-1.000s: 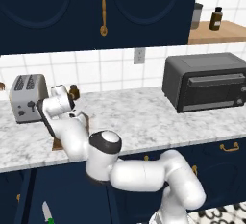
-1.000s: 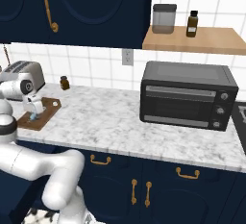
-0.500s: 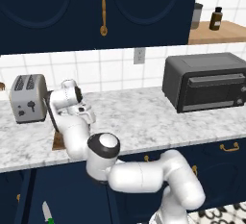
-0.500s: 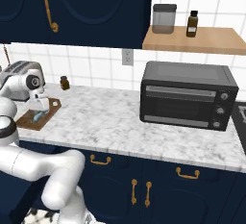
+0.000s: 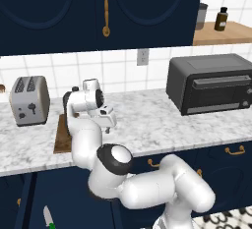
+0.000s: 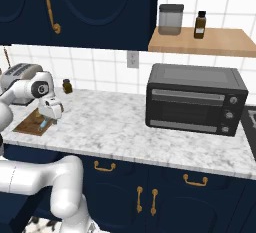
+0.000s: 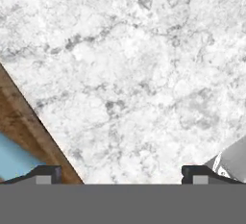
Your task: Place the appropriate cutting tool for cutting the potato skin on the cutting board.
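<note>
The light-blue cutting tool (image 6: 44, 123) lies on the brown cutting board (image 6: 26, 126), and in the hand view its blue stem (image 7: 14, 158) shows at the lower left on the board's corner (image 7: 19, 117). My gripper (image 6: 52, 118) hangs open just past the board's right edge, over bare marble, with nothing between its fingertips (image 7: 45, 174). From the left base view the gripper (image 5: 107, 125) points down beside the board (image 5: 61, 137), which my arm partly covers. The potato is hidden.
A silver toaster (image 5: 29, 100) stands left of the board and a small brown bottle (image 6: 66, 85) stands behind it. A black toaster oven (image 6: 195, 99) sits at the right. A green-handled knife (image 5: 47, 217) shows low at the left, below the counter.
The gripper has opened and let go of the cutting tool onto the board. It has then risen and shifted right, off the board and over the marble.
</note>
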Motion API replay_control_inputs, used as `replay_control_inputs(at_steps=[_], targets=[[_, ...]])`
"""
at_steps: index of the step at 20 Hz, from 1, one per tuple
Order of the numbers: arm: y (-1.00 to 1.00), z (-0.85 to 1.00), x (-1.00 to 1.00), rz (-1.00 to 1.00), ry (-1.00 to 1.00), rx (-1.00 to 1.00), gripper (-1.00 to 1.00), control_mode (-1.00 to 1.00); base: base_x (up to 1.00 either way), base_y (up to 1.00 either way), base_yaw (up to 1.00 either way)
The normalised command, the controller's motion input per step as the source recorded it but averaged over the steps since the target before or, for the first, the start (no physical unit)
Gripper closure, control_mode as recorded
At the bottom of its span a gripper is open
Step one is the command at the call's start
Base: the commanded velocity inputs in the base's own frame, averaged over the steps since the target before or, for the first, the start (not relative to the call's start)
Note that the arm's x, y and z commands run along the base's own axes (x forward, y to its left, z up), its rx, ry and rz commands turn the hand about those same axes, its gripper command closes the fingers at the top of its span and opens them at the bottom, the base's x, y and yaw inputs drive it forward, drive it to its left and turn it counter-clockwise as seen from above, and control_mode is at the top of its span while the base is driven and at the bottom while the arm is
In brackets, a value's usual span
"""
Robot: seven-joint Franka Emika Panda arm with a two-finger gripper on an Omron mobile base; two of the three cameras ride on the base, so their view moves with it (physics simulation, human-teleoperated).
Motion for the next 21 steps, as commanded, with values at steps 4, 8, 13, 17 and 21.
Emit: replay_control_inputs(at_steps=[4, 8, 13, 17, 21], targets=[[-0.73, 0.26, -0.45, 0.0, -0.23, 0.04, -1.0, -1.0, 0.0, 0.0, 0.0], [-0.81, 0.23, -0.36, 0.0, -0.17, 0.05, -1.0, -1.0, 0.0, 0.0, 0.0], [-0.84, 0.23, -0.29, 0.0, -0.12, 0.05, -1.0, -1.0, 0.0, 0.0, 0.0], [-0.85, 0.31, -0.34, 0.0, -0.13, 0.05, -1.0, -1.0, 0.0, 0.0, 0.0], [-0.84, 0.28, -0.43, 0.0, -0.16, 0.04, -1.0, -1.0, 0.0, 0.0, 0.0]])
